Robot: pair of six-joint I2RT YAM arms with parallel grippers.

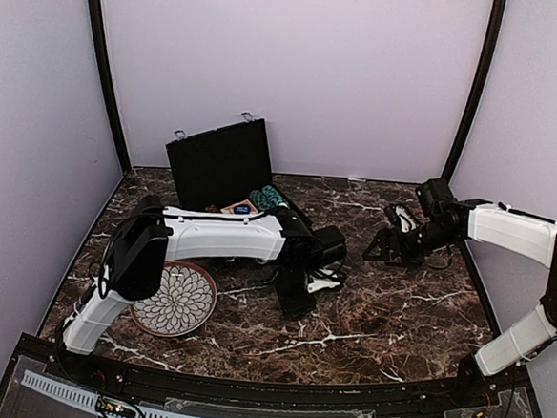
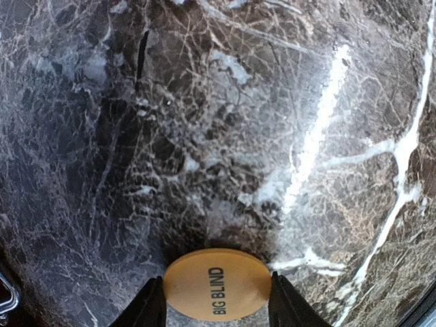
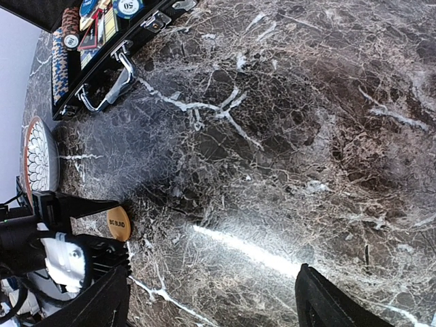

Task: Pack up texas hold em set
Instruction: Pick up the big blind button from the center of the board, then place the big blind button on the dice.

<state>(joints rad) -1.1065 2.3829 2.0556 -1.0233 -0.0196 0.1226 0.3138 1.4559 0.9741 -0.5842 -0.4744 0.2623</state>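
Item one, near left: patterned plate [image 1: 174, 300], not part of the set; I leave it alone. Item two, far left: black briefcase [image 1: 220, 162], open with its lid upright, striped chips [image 3: 60, 58] and cards already inside. Item three, centre: left gripper [image 2: 218, 303], half closed on the orange button [image 2: 216, 283] marked BIG BLIND, pinched by its opposite edges low over the marble table [image 2: 204, 136]; I cannot tell whether it has lifted clear. Item four, right: right gripper [image 3: 211, 300], jaws spread wide, holding nothing, well apart from everything. Hazards as I judge them: an edge-only pinch on a smooth disc may let it swivel or pop free in transit, and a low carry could knock it against the case's front wall or handle.
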